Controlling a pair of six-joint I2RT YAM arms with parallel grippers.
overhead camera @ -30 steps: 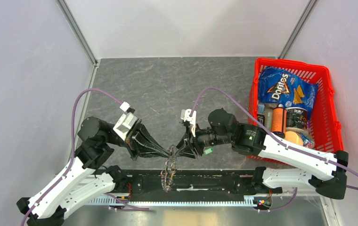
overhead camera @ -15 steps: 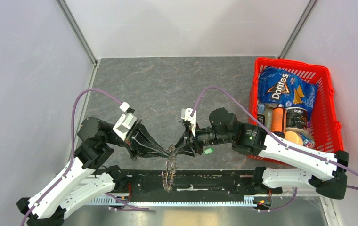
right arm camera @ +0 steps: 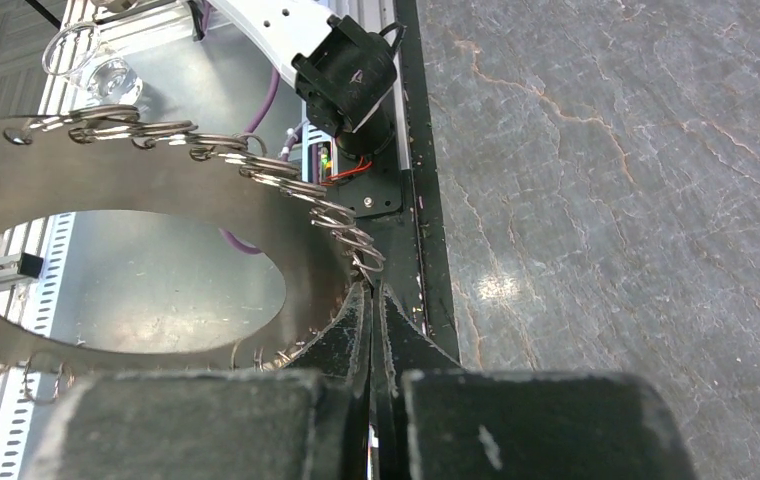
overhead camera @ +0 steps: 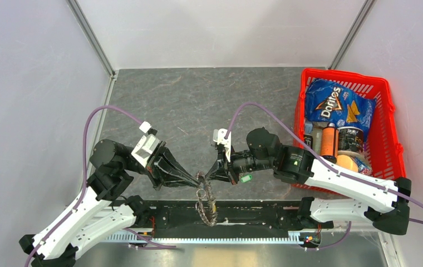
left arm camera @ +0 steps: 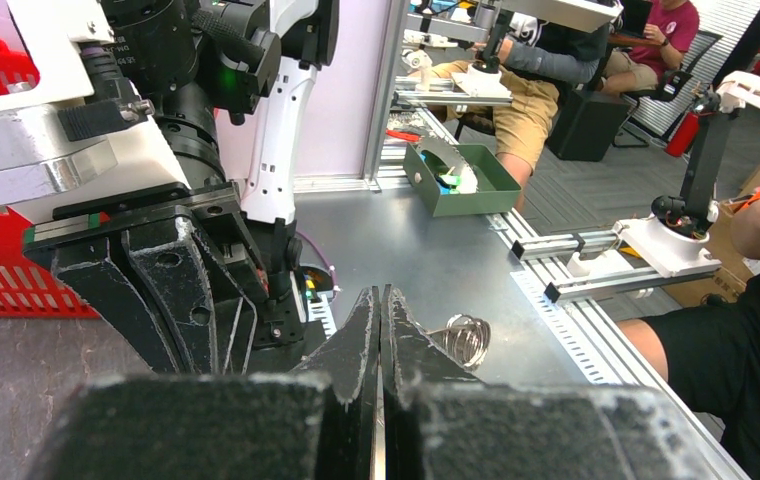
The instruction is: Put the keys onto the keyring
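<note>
The keyring (overhead camera: 206, 207) is a flat round metal disc with a central hole and small wire loops along its rim. It hangs edge-on below the two gripper tips, over the table's near edge. My left gripper (overhead camera: 197, 179) is shut on its upper edge; in the left wrist view a thin bright strip sits between the shut jaws (left arm camera: 380, 292), with one wire loop (left arm camera: 466, 340) beside them. My right gripper (overhead camera: 205, 178) meets it from the right. In the right wrist view the disc (right arm camera: 106, 180) fills the left side and the jaws (right arm camera: 370, 288) are shut on a rim loop. The keys are out of view.
A red basket (overhead camera: 345, 72) at the right holds a Doritos bag (overhead camera: 334, 108), cans and bottles, close behind the right arm. A black rail (overhead camera: 254, 214) runs along the near edge below the keyring. Grey table surface lies beyond the grippers.
The right gripper has closed on the keyring's rim. The hanging disc's lower end has swung to the right. The left arm has shifted slightly left and stayed shut.
</note>
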